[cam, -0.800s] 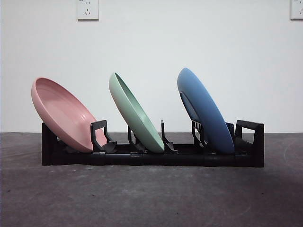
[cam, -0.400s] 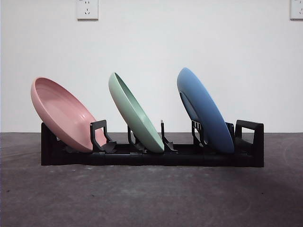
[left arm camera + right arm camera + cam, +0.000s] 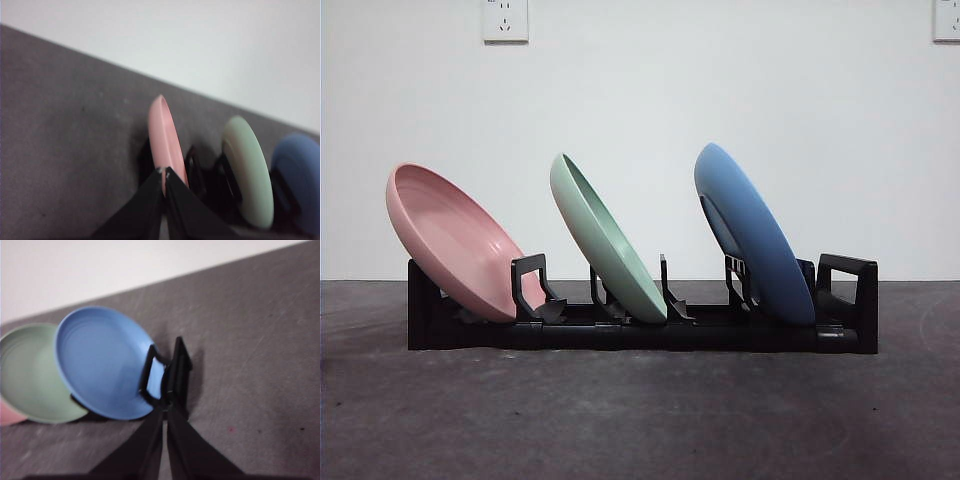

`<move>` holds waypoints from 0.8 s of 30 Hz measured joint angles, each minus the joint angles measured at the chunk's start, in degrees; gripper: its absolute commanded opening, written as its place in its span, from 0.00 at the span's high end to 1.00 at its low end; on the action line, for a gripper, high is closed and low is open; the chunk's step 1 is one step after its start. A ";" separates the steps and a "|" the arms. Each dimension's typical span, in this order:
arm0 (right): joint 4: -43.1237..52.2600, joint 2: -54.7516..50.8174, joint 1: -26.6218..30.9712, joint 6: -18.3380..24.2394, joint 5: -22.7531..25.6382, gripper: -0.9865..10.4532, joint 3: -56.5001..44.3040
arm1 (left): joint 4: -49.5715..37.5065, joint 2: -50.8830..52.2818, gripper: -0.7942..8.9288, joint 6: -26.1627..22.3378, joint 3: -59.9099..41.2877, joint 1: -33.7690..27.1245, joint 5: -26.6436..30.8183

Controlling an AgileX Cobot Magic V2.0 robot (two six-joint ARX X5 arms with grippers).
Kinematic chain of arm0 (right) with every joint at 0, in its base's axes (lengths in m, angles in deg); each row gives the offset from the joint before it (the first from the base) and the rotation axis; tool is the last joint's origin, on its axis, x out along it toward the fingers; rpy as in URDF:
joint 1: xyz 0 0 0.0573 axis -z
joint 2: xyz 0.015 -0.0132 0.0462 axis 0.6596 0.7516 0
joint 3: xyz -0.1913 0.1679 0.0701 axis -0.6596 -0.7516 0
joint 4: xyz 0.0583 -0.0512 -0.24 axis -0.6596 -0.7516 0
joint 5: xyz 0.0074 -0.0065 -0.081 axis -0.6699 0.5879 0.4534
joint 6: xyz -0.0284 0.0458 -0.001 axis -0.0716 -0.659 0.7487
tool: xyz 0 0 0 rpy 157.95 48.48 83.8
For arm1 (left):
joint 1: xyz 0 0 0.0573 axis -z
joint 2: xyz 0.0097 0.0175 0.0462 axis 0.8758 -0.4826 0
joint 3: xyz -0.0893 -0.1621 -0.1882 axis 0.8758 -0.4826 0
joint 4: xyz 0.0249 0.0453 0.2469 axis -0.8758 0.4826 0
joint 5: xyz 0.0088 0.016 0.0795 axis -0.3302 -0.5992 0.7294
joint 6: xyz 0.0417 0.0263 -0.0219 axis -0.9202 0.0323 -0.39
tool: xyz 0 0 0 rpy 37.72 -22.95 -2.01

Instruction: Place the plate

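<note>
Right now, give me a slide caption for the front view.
Pink plate, green plate and blue plate lean in a black rack on a grey table.

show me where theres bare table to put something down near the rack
Bare grey table runs along the whole near side of the black rack, and past both its ends. The rack itself is crowded: the pink plate, green plate and blue plate lean in a row.
</note>
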 measured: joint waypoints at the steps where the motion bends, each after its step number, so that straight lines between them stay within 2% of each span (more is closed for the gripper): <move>1: -1.25 1.60 0.00 0.92 -0.63 0.90 1.84 | 1.38 -1.66 0.91 -0.90 1.90 0.02 -0.44; 5: -6.36 8.26 -0.79 4.79 -2.01 0.90 9.60 | 8.28 -9.05 0.91 -4.39 10.03 0.11 -1.38; 16: -27.32 30.69 -6.56 13.90 -2.03 0.89 29.29 | 38.64 -30.51 0.91 -12.15 30.75 1.64 -1.46; 18: -28.89 34.62 -8.09 14.86 -2.03 0.79 31.78 | 39.32 -32.65 0.89 -12.37 33.40 1.64 -1.49; 20: -29.07 37.88 -9.51 15.43 -2.03 0.67 33.62 | 38.27 -33.62 0.83 -12.44 34.12 1.64 -1.49; 22: -29.40 40.30 -10.58 15.45 -2.03 0.65 34.62 | 37.75 -33.70 0.76 -12.41 34.16 1.64 -1.49; 24: -30.10 42.32 -12.17 15.43 -2.01 0.65 36.09 | 37.79 -33.68 0.75 -12.33 34.18 1.64 -1.49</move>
